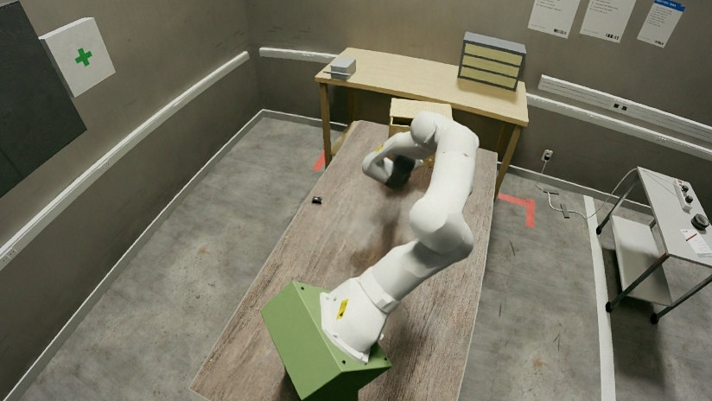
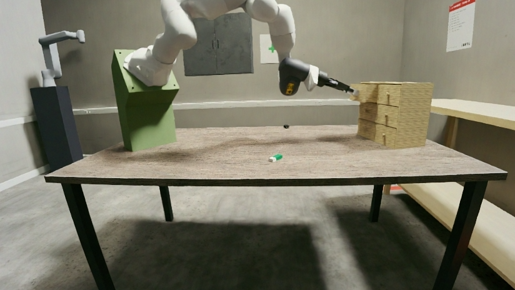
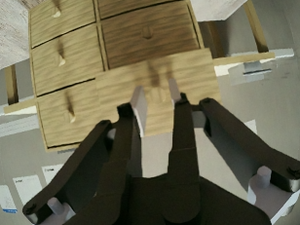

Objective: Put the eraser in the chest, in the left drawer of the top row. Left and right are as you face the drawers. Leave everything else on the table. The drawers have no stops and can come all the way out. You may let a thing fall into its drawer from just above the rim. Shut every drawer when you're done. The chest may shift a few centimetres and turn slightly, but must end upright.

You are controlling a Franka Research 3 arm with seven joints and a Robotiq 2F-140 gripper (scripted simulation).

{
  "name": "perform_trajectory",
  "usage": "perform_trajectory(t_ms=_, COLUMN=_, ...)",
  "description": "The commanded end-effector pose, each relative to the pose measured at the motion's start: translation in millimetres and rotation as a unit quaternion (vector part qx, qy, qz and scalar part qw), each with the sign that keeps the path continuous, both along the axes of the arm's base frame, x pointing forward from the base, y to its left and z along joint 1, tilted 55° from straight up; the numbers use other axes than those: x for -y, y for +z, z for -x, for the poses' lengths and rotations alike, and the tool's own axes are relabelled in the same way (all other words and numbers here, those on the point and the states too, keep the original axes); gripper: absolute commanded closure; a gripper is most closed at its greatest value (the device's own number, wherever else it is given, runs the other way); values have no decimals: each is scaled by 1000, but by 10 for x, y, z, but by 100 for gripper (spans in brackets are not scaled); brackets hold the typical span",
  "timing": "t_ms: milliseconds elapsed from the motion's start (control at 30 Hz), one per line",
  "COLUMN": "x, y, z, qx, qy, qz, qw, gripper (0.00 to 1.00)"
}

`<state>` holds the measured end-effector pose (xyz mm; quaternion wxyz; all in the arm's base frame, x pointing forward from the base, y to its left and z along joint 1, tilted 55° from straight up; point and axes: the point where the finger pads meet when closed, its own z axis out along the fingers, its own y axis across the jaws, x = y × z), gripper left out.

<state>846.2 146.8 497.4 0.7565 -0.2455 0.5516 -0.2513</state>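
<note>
The wooden chest (image 2: 414,107) (image 1: 422,107) (image 3: 130,20) stands at the far end of the table, with two columns of knobbed drawers. Its top-row left drawer (image 2: 364,92) (image 3: 194,73) is pulled partly out. My gripper (image 2: 354,92) (image 3: 157,93) is level with that drawer's front, its fingertips on either side of the small knob with a gap, so it is open. The eraser (image 2: 275,157), green with a white end, lies on the table (image 2: 215,162) near its middle, far from the gripper. The arm hides it in the top view.
A small black object (image 1: 316,200) (image 2: 286,126) lies near the table's edge. The green robot base (image 1: 308,338) (image 2: 144,104) stands at the other end. A light wooden desk (image 1: 423,79) with a grey cabinet stands behind the chest.
</note>
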Motion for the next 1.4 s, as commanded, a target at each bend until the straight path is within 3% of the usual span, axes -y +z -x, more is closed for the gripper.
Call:
perform_trajectory(t_ms=0, x=-6, y=2, z=4, qx=0, qy=1, qz=2, qw=1000, gripper=72)
perform_trajectory(t_ms=300, x=-1, y=-7, z=18, qx=0, qy=1, qz=2, qw=1000, gripper=72)
perform_trajectory(t_ms=667, x=138, y=-227, z=376, qx=0, qy=1, qz=2, qw=1000, gripper=72)
perform_trajectory(t_ms=1000, x=154, y=-257, z=446, qx=0, qy=1, qz=2, qw=1000, gripper=72)
perform_trajectory(t_ms=1233, x=179, y=-339, z=768, qx=0, qy=1, qz=2, qw=1000, gripper=72)
perform_trajectory(t_ms=1367, x=186, y=-362, z=855, qx=0, qy=1, qz=2, qw=1000, gripper=72)
